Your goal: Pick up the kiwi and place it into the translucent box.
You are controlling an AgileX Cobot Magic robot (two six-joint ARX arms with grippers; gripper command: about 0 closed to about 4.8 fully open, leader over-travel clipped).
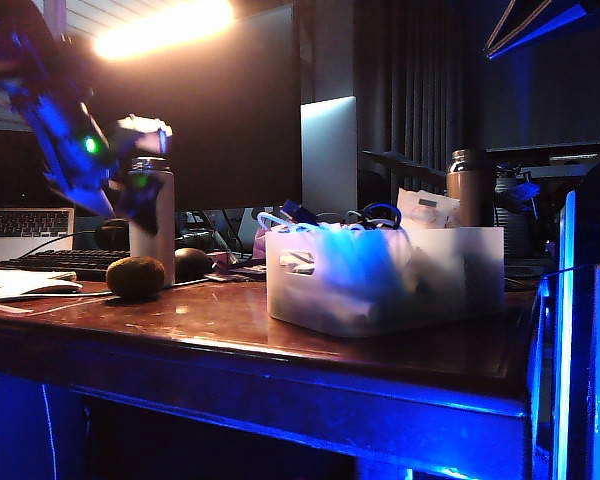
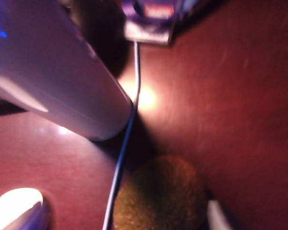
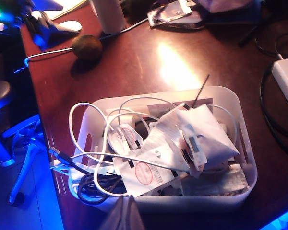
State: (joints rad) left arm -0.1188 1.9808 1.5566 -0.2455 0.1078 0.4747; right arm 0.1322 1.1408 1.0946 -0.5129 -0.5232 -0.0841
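With the left gripper [image 2: 125,215] spread wide just above the kiwi [image 2: 158,194] on the counter [image 2: 230,96], a careless descent could knock the adjacent white bottle [image 2: 53,72], while the right gripper [image 3: 122,215], shut and empty, hangs over the cluttered translucent box [image 3: 230,100].

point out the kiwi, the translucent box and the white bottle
kiwi [image 1: 135,277], exterior view, middle of its fuzzy skin
translucent box [image 1: 435,265], exterior view, bare frosted front wall
white bottle [image 1: 157,225], exterior view, middle of its body
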